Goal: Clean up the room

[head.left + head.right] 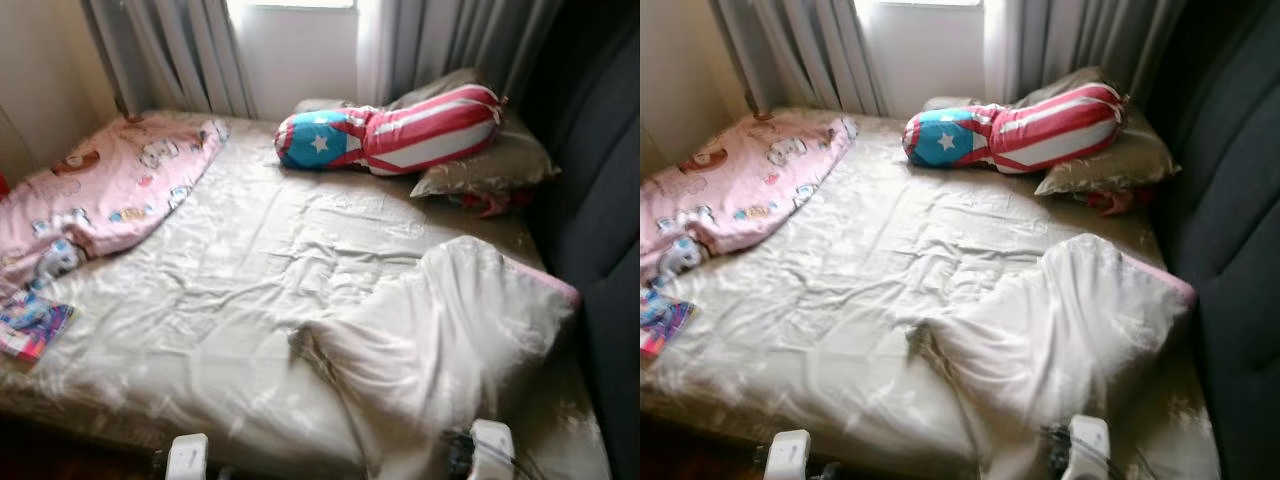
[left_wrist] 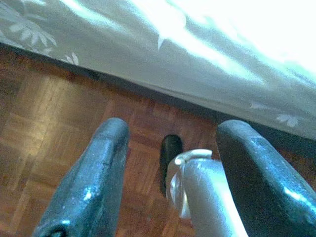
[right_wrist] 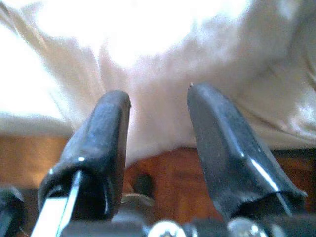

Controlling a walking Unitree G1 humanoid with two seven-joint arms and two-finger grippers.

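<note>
Blanket [image 1: 450, 340], cream and crumpled, lies heaped on the bed's near right part, just ahead of the right gripper [image 3: 158, 143]; its long axis runs from the near edge, where a fold hangs over the side toward the floor [image 2: 59, 143], away and to the right toward a pink-trimmed edge by the dark headboard [image 1: 600, 200]. That gripper hangs low at the bed edge, fingers [image 3: 94, 148] spread with nothing between them, the blanket's hanging fold right before the tips. The left gripper [image 2: 170, 168] hangs to its left, also spread and empty, pointed down at the parquet just short of the sheet [image 1: 230, 300] draping the bed side. Farther left, a colourful book [image 1: 30, 325] lies at the bed's left edge. Beyond it a pink quilt [image 1: 110, 190] with cartoon prints is bunched along the far left. Straight ahead at the far end, a striped bolster [image 1: 395, 135] with a white star on blue rests across a grey pillow [image 1: 495, 165], under grey curtains [image 1: 190, 50].
</note>
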